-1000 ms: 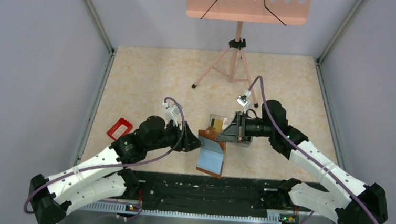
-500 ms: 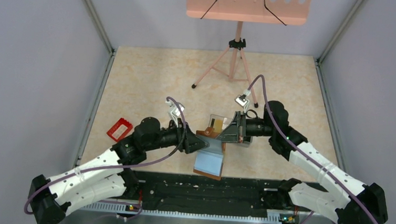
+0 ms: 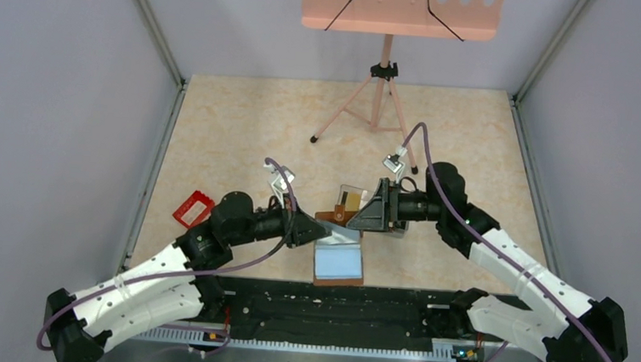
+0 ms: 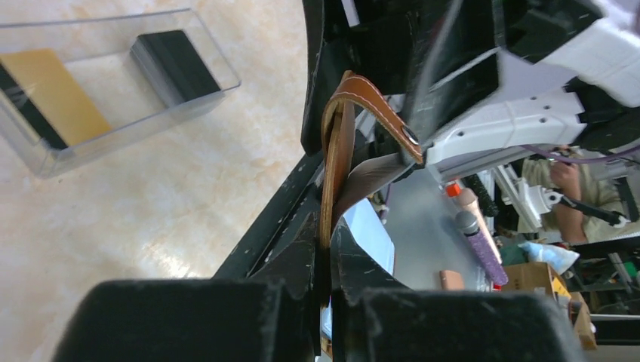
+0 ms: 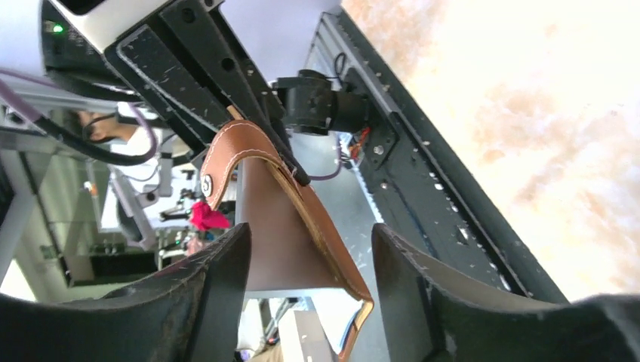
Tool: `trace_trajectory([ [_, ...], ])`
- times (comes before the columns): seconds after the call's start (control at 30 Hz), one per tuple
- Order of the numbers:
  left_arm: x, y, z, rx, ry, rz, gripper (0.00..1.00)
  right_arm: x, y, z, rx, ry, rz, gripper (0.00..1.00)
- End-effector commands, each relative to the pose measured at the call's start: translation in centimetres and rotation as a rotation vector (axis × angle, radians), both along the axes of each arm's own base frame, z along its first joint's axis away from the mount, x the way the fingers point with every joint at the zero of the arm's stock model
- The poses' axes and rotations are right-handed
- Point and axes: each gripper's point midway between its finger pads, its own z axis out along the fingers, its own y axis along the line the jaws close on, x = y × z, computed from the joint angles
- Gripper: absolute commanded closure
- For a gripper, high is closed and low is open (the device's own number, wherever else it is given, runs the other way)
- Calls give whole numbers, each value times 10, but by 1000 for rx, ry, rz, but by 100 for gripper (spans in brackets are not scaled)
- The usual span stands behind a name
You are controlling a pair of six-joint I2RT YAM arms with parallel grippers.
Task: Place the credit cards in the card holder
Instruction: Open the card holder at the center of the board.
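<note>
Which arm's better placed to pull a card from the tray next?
Right. The right gripper is open beside the tray of credit cards; the left gripper is shut on the card holder, so likely busy.

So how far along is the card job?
Done: nothing yet. No card shows in the card holder, which is open, pale inside up. In hand: the left gripper is shut on its leather edge, and the right gripper stands open astride the flap. Left: the gold card and black cards sit in the clear tray, all to be picked and inserted.
</note>
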Motion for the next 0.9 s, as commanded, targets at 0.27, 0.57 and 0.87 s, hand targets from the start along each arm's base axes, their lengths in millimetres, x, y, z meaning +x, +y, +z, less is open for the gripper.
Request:
trace_trajectory([
  [0.27, -29, -4, -4, 221, 31, -240, 100, -4, -22, 10, -154, -213, 12, 5],
  [0.57, -43, -18, 11, 199, 60, -397, 100, -42, 2, -11, -203, -217, 232, 10],
  [0.87, -40, -20, 16, 191, 50, -381, 100, -59, 10, -21, -193, -186, 341, 78],
])
